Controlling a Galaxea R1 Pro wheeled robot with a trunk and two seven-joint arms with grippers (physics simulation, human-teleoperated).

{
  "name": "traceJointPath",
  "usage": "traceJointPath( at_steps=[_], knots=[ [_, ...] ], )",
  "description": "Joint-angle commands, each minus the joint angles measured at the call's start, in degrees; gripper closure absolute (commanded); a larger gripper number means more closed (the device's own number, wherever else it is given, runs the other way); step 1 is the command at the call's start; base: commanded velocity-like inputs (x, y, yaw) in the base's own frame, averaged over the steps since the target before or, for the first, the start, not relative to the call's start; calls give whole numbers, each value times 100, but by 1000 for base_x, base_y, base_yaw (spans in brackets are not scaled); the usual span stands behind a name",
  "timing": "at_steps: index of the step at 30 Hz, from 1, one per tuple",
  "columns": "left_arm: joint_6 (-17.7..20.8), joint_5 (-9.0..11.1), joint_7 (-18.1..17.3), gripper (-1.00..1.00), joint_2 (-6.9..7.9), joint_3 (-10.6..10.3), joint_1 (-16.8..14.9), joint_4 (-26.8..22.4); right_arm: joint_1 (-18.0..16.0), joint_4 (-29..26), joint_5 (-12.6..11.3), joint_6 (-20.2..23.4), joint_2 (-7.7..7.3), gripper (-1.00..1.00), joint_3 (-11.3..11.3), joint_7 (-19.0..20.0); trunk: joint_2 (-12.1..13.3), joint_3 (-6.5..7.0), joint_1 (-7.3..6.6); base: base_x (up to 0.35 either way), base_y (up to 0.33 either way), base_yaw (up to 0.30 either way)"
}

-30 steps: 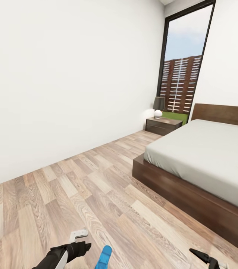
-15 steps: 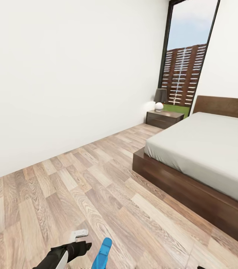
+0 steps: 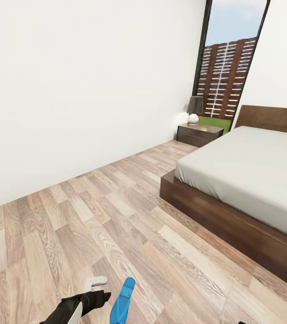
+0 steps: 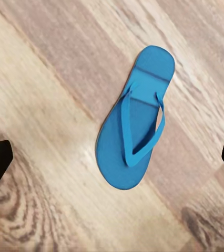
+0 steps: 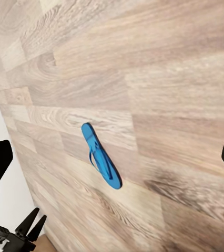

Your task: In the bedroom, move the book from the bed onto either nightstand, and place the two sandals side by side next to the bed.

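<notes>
Jaws of the left gripper (image 4: pixel 112 157) stand wide apart over one blue sandal (image 4: pixel 134 137) lying flat on the floor (image 3: pixel 116 216). From the head, the view has tipped down; the bed (image 3: pixel 247 180) and nightstand (image 3: pixel 199 134) sit higher. Right jaws stand apart too, far above the sandal (image 5: pixel 101 163).

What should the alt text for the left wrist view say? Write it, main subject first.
A bright blue flip-flop sandal lies flat, straps up, on the wood-plank floor, seen from above. The dark tips of the left gripper sit wide apart at the two side edges, holding nothing.
</notes>
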Motion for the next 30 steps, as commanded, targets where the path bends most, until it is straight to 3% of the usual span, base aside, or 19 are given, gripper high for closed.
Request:
traceJointPath(
  at_steps=[1,7,11,13,17,24,28,30],
  knots=[
    [50,38,-25,-100,-7,43,-1,-10,-4,0,-13,40,1,-100,-15,5,-4,-28,1,0,0,0],
    [48,38,-25,-100,-3,45,-1,-10,-3,-163,-13,40,2,-100,-16,-6,-12,-161,17,0,0,0],
    [47,38,-25,-100,-5,45,-1,-10,-13,-611,40,43,3,-100,-15,-49,-17,-250,27,0,0,0],
    [45,38,-25,-100,-6,42,-1,-10,-18,-1020,265,47,7,-100,-14,-87,-20,-294,32,0,0,0],
    [45,38,-25,-100,-20,38,-1,-10,-29,-1587,1003,106,-4,-100,-23,-88,-25,-383,42,0,0,0],
    [48,29,-25,-100,-27,32,-1,-14,-31,-1920,1211,137,-26,-100,-33,-13,-35,-538,60,0,0,0],
    [51,22,-26,-100,-34,28,-4,-103,-32,-2730,1252,144,-33,-100,-14,38,-40,-626,71,0,0,0],
    [51,22,-23,-100,-39,26,-6,-180,-32,-2844,1257,144,-33,-100,-11,40,-43,-671,76,0,0,0]
  ],
)
